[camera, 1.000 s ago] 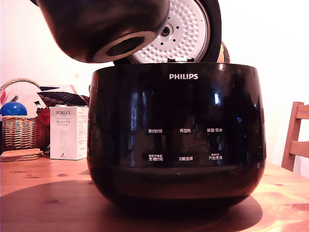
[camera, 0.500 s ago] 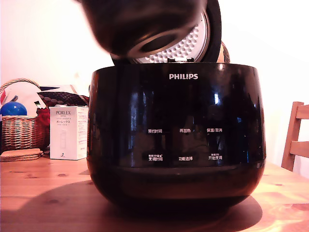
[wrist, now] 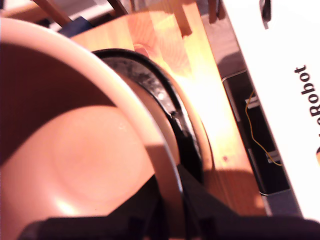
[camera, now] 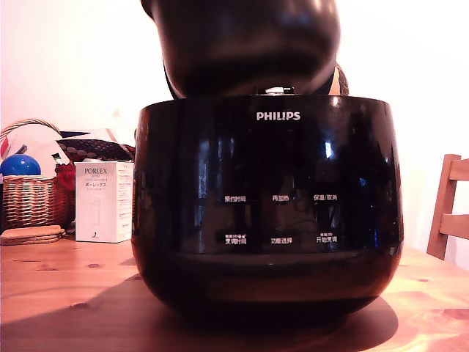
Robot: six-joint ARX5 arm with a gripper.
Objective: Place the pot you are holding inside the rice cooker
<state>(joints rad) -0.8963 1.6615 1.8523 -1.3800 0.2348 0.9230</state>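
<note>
the exterior view shows the pot (camera: 245,48) held above the open rice cooker (camera: 267,220), its rounded bottom just over the cooker's rim and nearly upright, set toward that view's left of the opening's middle; the cooker stands on the wooden table (camera: 66,293), back from the front edge; the step in hand is judged to be the lowering; it would be done well if the pot is first centred over the opening and levelled, then eased straight down so that the flared rim is not caught on the cooker's edge, and let go only once it is seated; the gripper is not seen in this view; the wrist view supplies it: the gripper (wrist: 172,200) is clenched on the pot's rim, one dark finger inside the wall and one outside; the pot's pale-lit inside and the cooker's black rim (wrist: 165,95) just beside it are also seen there, which the exterior view hides; the brand lettering and button labels are seen only from outside.
</note>
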